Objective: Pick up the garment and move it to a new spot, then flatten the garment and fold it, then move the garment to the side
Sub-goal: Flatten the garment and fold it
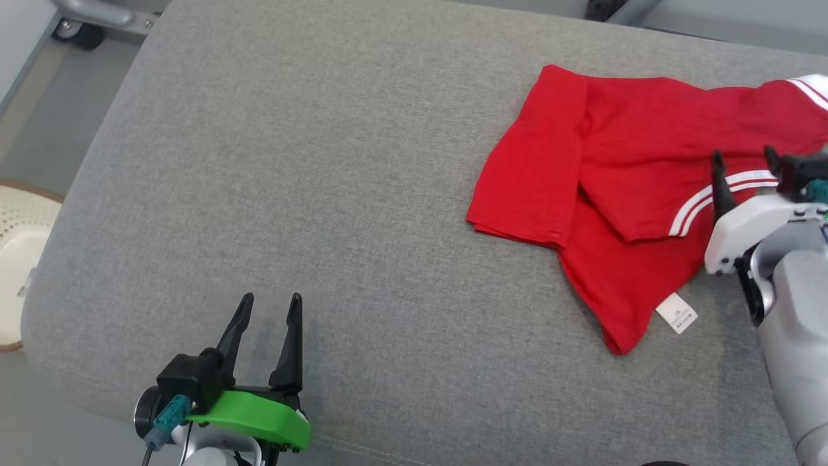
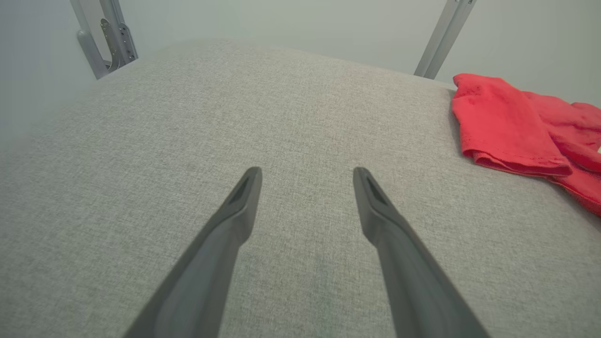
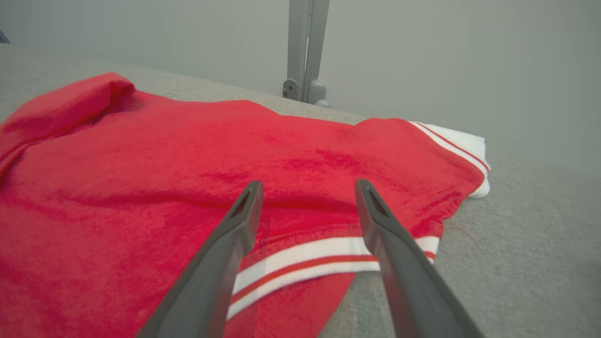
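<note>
Head view: a red jersey T-shirt (image 1: 621, 168) lies rumpled and partly doubled over itself on the right half of a broad grey woven-fabric padded surface (image 1: 323, 162). A band of white-and-red striped trim (image 1: 705, 197) crosses its right part, and a small white rectangular label (image 1: 676, 313) sits at its near edge.

The left gripper (image 1: 270, 301), with long dark fingers on a green plastic mount, hovers at the lower left, well apart from the shirt. Its fingers are spread, with bare grey cloth between them.

The right gripper (image 1: 744, 155), on a pale forearm, stands over the shirt's right side near the striped band.

A round white perforated basket (image 1: 19, 259) sits on the floor at the left edge.

Left wrist view: the left gripper (image 2: 306, 173) is parted above the grey surface, and the shirt (image 2: 507, 126) lies to the right.

Right wrist view: the right gripper (image 3: 308, 185) is spread wide, clamping nothing. The red cloth (image 3: 188, 164) and the striped trim (image 3: 300, 265) lie beneath it.
</note>
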Controlling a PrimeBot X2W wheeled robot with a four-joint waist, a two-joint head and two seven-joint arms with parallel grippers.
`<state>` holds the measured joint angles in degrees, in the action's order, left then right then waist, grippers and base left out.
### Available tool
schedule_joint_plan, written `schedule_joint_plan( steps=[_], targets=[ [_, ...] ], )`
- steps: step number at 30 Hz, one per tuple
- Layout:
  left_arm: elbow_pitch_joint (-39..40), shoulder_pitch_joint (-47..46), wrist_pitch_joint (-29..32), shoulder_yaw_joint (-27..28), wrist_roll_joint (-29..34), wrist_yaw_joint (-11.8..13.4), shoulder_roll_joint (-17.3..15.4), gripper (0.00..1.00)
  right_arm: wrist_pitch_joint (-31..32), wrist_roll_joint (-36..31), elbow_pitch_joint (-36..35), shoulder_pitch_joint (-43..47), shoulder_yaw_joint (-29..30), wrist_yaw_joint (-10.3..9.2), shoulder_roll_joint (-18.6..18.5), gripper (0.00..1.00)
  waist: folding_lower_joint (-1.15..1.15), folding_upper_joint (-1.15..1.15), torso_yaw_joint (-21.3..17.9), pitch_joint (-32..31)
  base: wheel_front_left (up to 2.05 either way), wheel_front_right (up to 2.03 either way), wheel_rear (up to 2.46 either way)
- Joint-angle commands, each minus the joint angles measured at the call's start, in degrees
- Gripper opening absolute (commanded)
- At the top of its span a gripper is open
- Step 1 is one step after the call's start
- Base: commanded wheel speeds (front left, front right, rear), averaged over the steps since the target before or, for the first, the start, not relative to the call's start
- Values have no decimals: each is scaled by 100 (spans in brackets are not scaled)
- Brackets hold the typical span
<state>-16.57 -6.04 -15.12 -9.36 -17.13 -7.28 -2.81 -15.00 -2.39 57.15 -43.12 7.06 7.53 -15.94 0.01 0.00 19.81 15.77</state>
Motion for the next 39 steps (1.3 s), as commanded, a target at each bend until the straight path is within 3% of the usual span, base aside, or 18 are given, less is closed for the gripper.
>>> schedule_joint_plan(
  steps=[1,10,19,29,39],
  targets=[
    [6,99,-2,48,50,-12,-19,100,-19,117,-199,305,-84,-9,41,100,-1,0,-650,-638,0,0,0],
    [-52,426,-2,227,171,-22,-19,100,-18,1026,-1568,1980,-326,-9,501,100,-1,0,-1185,-1207,0,0,0],
    [-78,790,-2,230,185,-24,-19,100,-19,1118,-2595,3161,-276,-9,928,100,-1,0,-1642,-1553,0,0,0],
    [-122,703,-2,22,144,-25,-18,100,-20,1122,-2818,3388,-272,-8,1039,100,-1,0,-1883,-1508,0,0,0],
    [-463,-303,-2,-790,205,-25,-19,100,-20,1238,-2845,3119,-475,-8,1058,100,-1,0,-2225,-850,0,0,0]
  ],
)
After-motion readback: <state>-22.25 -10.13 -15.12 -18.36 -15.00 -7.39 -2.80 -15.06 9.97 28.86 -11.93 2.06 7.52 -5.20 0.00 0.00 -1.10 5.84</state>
